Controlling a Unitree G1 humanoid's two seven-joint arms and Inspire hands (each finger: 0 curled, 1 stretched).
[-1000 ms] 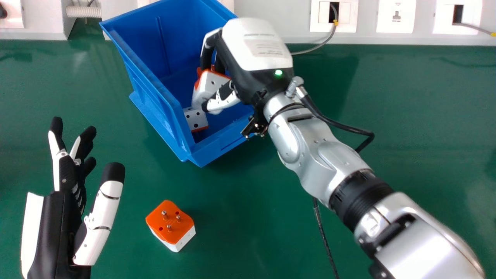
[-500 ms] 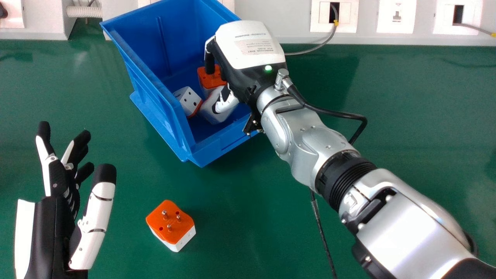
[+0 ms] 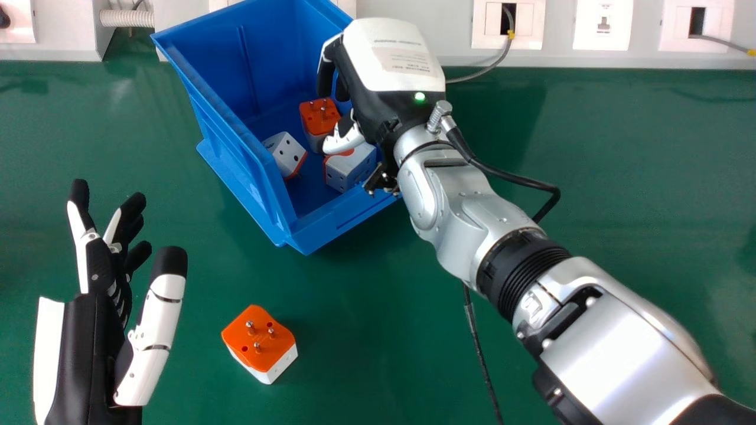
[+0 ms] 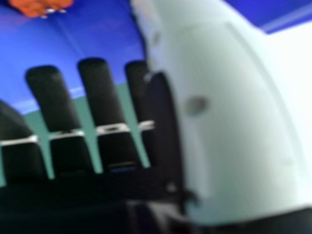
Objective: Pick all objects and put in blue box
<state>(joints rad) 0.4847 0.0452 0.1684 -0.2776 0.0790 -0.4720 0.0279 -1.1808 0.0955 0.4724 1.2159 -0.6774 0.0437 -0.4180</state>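
My right hand [image 3: 390,77] is over the right side of the blue box [image 3: 218,100], slightly open, its thumb above the adapters inside. Three orange and white plug adapters lie in the box: one with pins up [image 3: 319,116], one on its side at the left [image 3: 286,153], and one near the front wall [image 3: 351,168]. On the table in front of the box sits another adapter [image 3: 260,342], pins up. My left hand [image 3: 100,330] hovers open to the left of it. In the right hand view, the fingers of my right hand [image 4: 105,97] are straight, with an orange adapter [image 4: 41,6] beyond them.
A white trunking with wall sockets [image 3: 602,25] runs along the back of the green table [image 3: 620,177]. A thin grey cable [image 3: 490,69] hangs from one socket down to the table. A dark cable [image 3: 481,354] lies beneath my right forearm.
The right hand has let go of an adapter, which now lies near the box's front, and has moved slightly. The left hand moved a little left, then back right.
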